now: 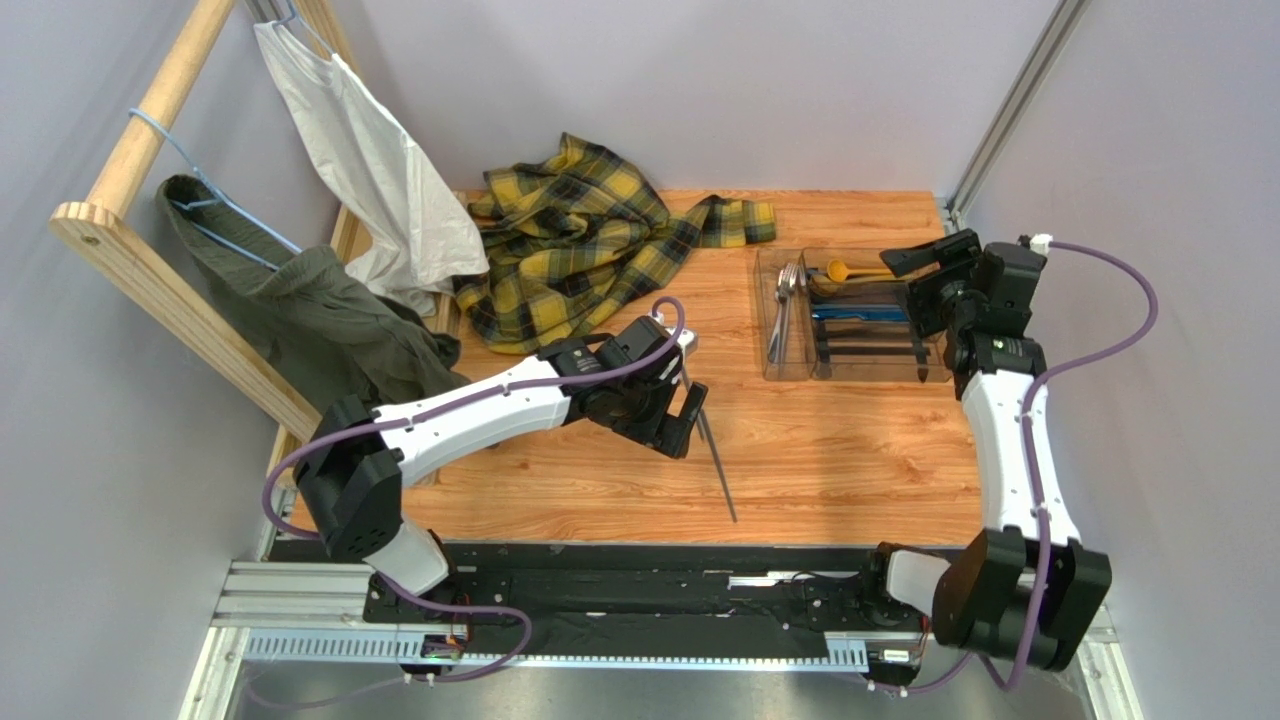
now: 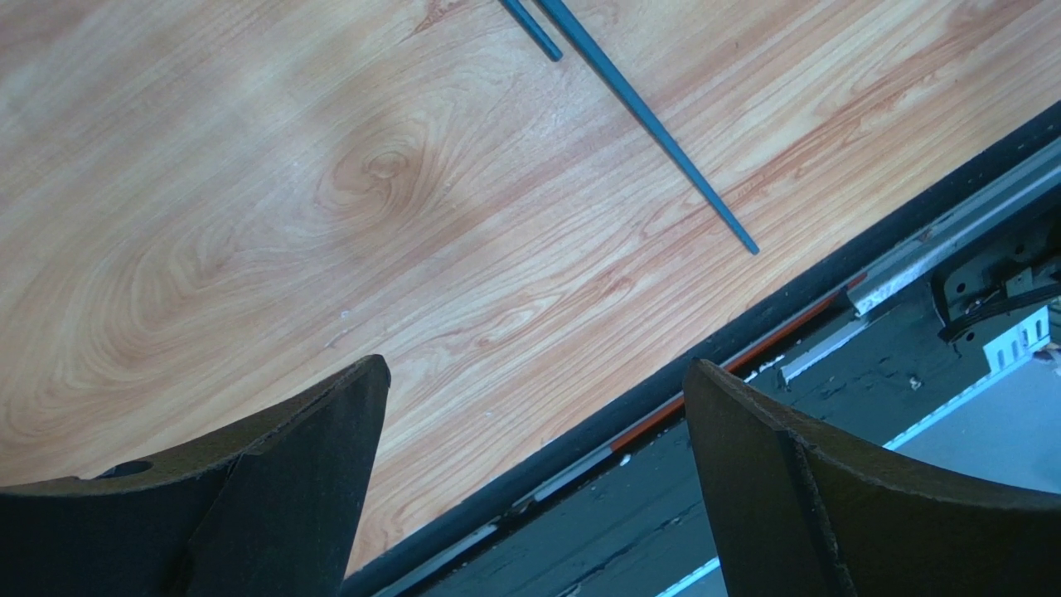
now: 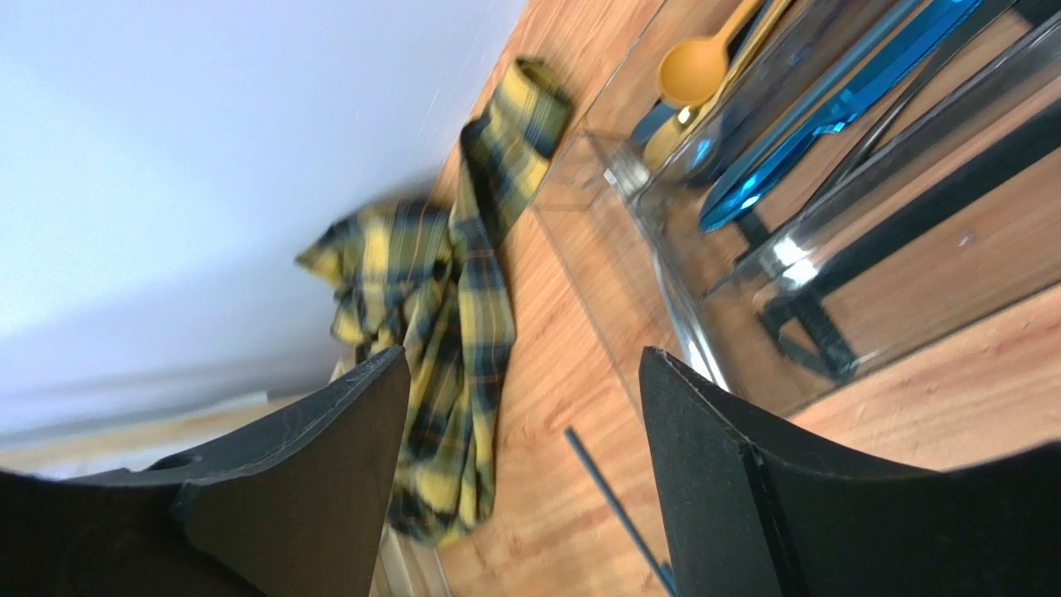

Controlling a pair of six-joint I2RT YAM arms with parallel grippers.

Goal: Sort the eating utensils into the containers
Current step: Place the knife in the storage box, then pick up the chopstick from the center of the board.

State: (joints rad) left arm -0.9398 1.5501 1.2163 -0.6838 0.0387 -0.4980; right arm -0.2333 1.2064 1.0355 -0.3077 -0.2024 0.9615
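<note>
A pair of dark teal-blue sticks (image 1: 714, 450) lies on the wooden table near its front middle. In the left wrist view they slant down from the top (image 2: 660, 131) edge toward the right. My left gripper (image 1: 679, 425) hovers just left of the sticks' upper end, open and empty (image 2: 536, 373). The clear tray (image 1: 760, 318) stands at the back right and holds a gold spoon (image 1: 837, 272), blue pieces (image 1: 860, 314) and silver cutlery (image 1: 784, 300). My right gripper (image 1: 899, 258) is above the tray's right part, open and empty (image 3: 523, 361). Its view shows the tray (image 3: 598, 212), a gold spoon (image 3: 695, 69) and a blue piece (image 3: 834, 106).
A yellow plaid shirt (image 1: 579, 240) lies crumpled at the back middle, also in the right wrist view (image 3: 461, 299). A wooden rack (image 1: 135, 255) with a white and a green garment stands at the left. The black rail (image 2: 797, 411) runs along the table's near edge.
</note>
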